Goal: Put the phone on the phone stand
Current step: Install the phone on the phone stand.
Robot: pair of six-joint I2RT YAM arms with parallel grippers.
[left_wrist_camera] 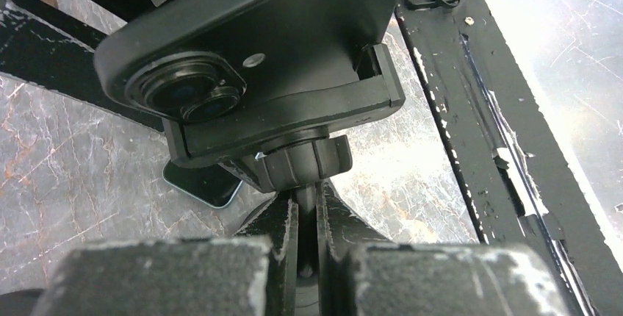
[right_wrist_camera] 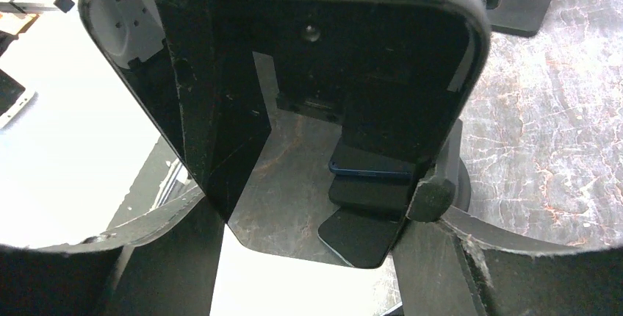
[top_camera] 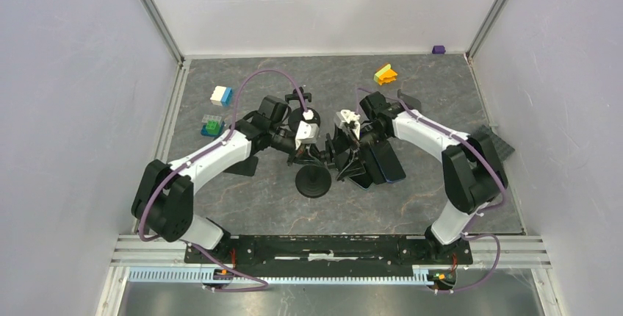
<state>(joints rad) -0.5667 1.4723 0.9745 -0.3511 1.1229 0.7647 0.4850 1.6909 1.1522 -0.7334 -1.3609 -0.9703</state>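
A black phone [right_wrist_camera: 294, 73] stands upright with its glossy screen toward the right wrist camera, and my right gripper [right_wrist_camera: 308, 246] is shut on its two side edges. The left wrist view shows the phone's back with the camera lenses [left_wrist_camera: 184, 92] lying against the cradle [left_wrist_camera: 294, 117] of the black phone stand. One cradle hook [right_wrist_camera: 432, 197] wraps the phone's lower right edge. My left gripper [left_wrist_camera: 307, 217] is shut on the stand's thin stem under the knob [left_wrist_camera: 305, 162]. The stand's round base [top_camera: 314, 182] sits on the table between the arms.
Three more dark phones [top_camera: 383, 162] lie flat just right of the stand. Toy blocks sit farther back: white-blue [top_camera: 221, 95], green-blue [top_camera: 211, 125], orange-yellow [top_camera: 385, 74], and a purple one [top_camera: 438, 49]. A dark plate [top_camera: 501, 142] lies by the right wall.
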